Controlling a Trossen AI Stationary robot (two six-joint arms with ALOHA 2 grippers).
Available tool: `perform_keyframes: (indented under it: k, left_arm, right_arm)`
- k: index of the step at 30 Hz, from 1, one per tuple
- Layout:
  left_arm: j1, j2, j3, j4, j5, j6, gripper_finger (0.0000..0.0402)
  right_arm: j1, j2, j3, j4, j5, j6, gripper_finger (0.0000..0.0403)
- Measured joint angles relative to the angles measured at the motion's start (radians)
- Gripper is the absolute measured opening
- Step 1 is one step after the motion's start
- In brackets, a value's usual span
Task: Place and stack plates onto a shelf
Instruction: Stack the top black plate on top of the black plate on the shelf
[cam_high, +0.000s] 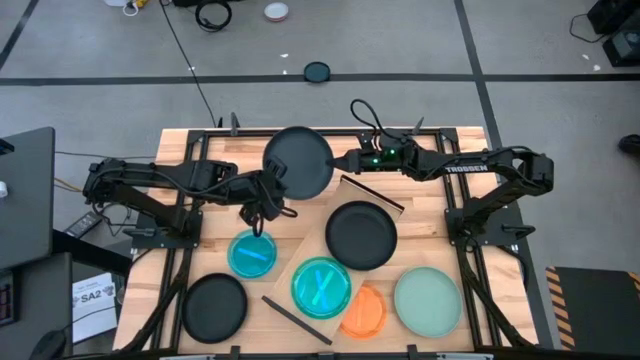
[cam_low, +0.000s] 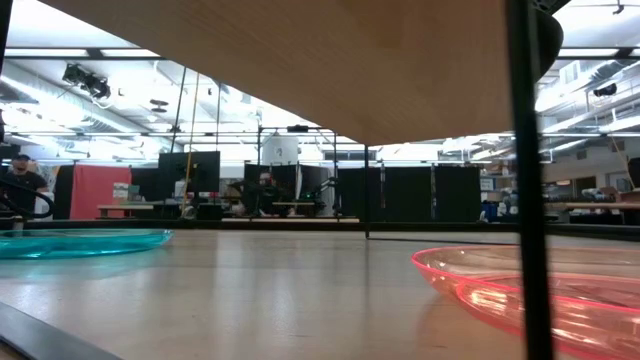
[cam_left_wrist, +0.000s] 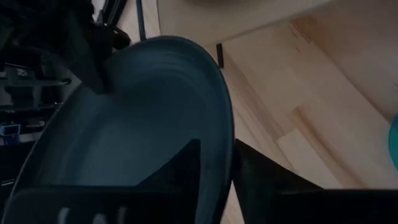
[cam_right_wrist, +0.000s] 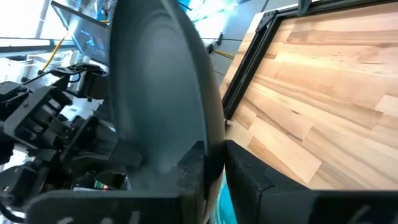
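Both my hands grip one black plate (cam_high: 297, 160) by opposite rims: left hand (cam_high: 272, 188), right hand (cam_high: 338, 163); shelf (cam_high: 322, 252) lies just beside, seemingly nearer my right

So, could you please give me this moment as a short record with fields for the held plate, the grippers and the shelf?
held plate: large black plate, lifted above the table's far middle
left gripper: left gripper shut on its near-left rim
right gripper: right gripper shut on its right rim
shelf: shelf, set askew mid-table
on shelf: second black plate, teal plate
off shelf: mint plate, orange plate, small teal plate, third black plate
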Motion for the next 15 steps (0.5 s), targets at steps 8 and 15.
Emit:
perform_keyframes:
  k: [8, 15]
  left_arm:
    - [0.0, 0.0, 0.0, 0.072, 0.0, 0.01, 0.0134]
    - [-0.014, 0.0, 0.0, 0.158, 0.003, 0.014, 0.0153]
  right_arm:
    - [0.0, 0.0, 0.0, -0.056, 0.012, -0.019, 0.0028]
    - [-0.005, 0.0, 0.0, -0.058, 0.009, -0.034, 0.0024]
